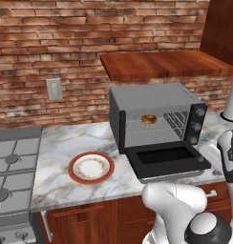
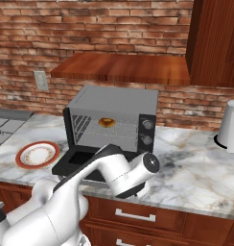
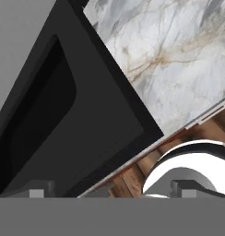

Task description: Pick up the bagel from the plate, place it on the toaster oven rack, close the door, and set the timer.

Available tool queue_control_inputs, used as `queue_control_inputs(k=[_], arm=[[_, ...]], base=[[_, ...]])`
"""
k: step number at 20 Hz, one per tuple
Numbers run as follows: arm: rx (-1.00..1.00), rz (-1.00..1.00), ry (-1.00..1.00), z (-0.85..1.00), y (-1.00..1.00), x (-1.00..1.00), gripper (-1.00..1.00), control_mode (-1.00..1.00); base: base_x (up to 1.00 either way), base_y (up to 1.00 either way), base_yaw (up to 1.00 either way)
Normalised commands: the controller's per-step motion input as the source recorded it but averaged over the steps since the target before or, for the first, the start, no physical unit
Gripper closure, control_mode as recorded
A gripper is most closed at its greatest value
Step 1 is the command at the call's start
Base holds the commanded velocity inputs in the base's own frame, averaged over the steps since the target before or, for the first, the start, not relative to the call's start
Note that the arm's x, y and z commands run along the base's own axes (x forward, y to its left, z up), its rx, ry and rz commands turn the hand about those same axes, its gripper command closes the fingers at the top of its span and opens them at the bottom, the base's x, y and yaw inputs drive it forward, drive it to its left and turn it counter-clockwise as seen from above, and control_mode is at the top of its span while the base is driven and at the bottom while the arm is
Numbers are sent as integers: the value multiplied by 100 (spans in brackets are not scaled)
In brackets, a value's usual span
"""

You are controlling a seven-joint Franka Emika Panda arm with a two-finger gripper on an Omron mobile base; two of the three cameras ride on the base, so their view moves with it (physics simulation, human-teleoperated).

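**Bagel on the rack, door hanging open**

The bagel (image 1: 148, 119) sits on the toaster oven rack (image 1: 152, 126) inside the toaster oven (image 1: 152, 102). The door (image 1: 167, 160) lies folded down flat over the counter edge. The plate (image 1: 91, 167) rests at the oven's eight o'clock. The gripper (image 3: 109, 192), fingers spread wide and holding nothing, hovers above the door.

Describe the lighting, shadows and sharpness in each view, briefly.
Left base view: flat, even light, no glare; the toaster oven interior is lit enough to show the bagel. Right base view: same soft light, with the plate rendered slightly coarse. Hand view: tilted and very close on the open door, whose window reads as a dark, reflection-free panel.
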Motion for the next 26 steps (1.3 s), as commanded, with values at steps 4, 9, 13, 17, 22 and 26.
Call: queue_control_inputs(k=[4, 9, 13, 17, 22, 26], arm=[[7, -1, 0, -22, 0, 0, -100, -100], [7, -1, 0, -19, 0, 3, -100, -100], [6, -1, 0, -18, 0, 9, -100, -100], [5, -1, 0, -14, 0, 14, -100, -100], [3, -2, 0, -9, 8, 19, -100, -100], [1, -3, 0, -6, 19, 26, -100, -100]], base=[[0, 0, 0], [0, 0, 0], [0, 0, 0], [0, 0, 0], [0, 0, 0], [0, 0, 0]])
